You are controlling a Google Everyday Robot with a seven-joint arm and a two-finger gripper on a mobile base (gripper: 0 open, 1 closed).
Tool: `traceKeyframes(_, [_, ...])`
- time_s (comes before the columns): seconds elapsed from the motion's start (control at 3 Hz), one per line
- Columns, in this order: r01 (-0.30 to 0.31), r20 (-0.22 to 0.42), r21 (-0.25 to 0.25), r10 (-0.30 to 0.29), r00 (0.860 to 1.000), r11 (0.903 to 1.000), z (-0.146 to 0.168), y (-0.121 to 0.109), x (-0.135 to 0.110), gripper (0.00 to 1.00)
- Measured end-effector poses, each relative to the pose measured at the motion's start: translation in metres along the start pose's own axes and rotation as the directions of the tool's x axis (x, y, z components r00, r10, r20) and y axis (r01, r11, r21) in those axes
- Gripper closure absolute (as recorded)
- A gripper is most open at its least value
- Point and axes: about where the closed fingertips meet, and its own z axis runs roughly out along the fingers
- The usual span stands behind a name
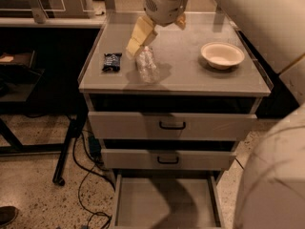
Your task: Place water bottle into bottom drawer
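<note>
The water bottle (147, 65), small, clear and crinkled, lies on the grey top of the drawer cabinet (190, 80), near its front left. My gripper (158, 30) hangs just above and behind the bottle, open, and holds nothing. Its left yellowish finger (138, 36) points down toward the bottle's far end, and the other finger (180, 20) is further back right. The bottom drawer (164, 202) is pulled out below, showing a bare grey floor with nothing in it.
A small dark snack packet (112, 61) lies left of the bottle and a white bowl (222, 55) sits at the right. Two upper drawers (172, 125) with dark handles are pushed in. Cables and a table leg (66, 147) are on the floor at left.
</note>
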Motion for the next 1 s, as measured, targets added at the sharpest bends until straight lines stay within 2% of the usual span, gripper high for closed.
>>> traceKeyframes(0.33, [-0.054, -0.024, 0.004, 0.054, 0.998, 0.9986, 0.009, -0.021, -0.012, 0.00])
traceKeyframes(0.67, [-0.044, -0.044, -0.028, 0.043, 0.998, 0.9987, 0.022, -0.020, -0.022, 0.00])
traceKeyframes(1.0, [-0.032, -0.019, -0.029, 0.031, 0.999, 0.9991, 0.035, -0.015, -0.035, 0.00])
